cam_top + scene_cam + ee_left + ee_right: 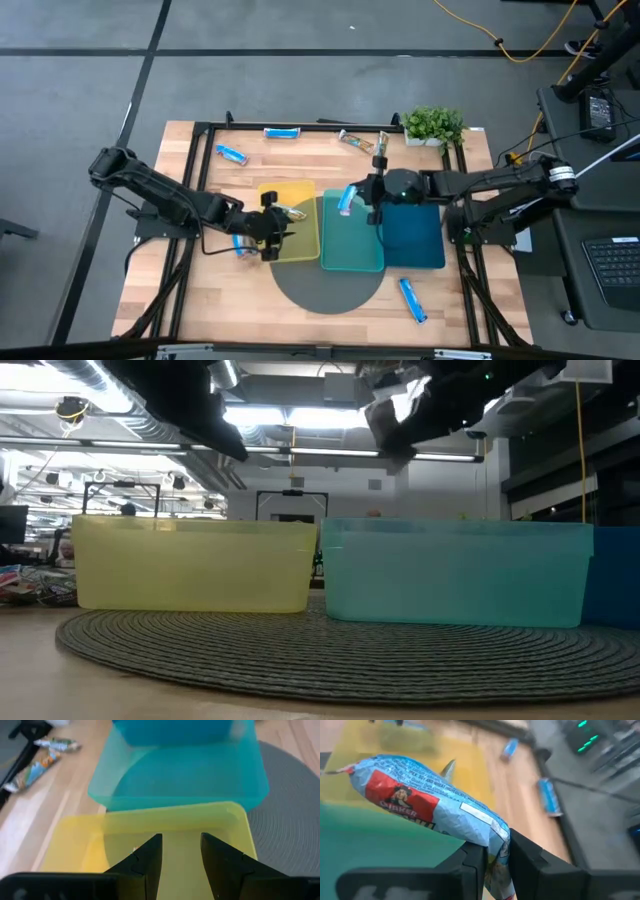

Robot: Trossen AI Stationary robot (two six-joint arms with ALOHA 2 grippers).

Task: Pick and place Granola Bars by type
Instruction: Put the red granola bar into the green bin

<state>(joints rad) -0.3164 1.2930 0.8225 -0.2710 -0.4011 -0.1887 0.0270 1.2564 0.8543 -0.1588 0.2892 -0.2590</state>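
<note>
My right gripper (pixel 365 197) hangs over the teal tray (pixel 350 255), shut on a light blue-and-white granola bar with a red label (pixel 415 800), which also shows in the high view (pixel 347 199). My left gripper (pixel 270 226) is open over the left part of the yellow tray (pixel 305 245); its fingers (pixel 150 857) have nothing between them. A tan bar (pixel 293 212) lies inside the yellow tray. A blue bar (pixel 241 246) lies on the wood just beside the left gripper. My right gripper pinches the blue-and-white bar between its two fingers at one crimped end of the wrapper (pixel 496 842). The bar is lifted clear and sticks out beyond the fingertips, tilted, above the teal tray.
Loose bars lie on the table: blue ones (pixel 231 154) (pixel 281 132) near the far edge, tan ones (pixel 355 141) (pixel 383 143) by the potted plant (pixel 433 124), a blue one (pixel 412 300) near the front right. A dark blue tray (pixel 420 240) and a round grey mat (pixel 330 290) sit mid-table.
</note>
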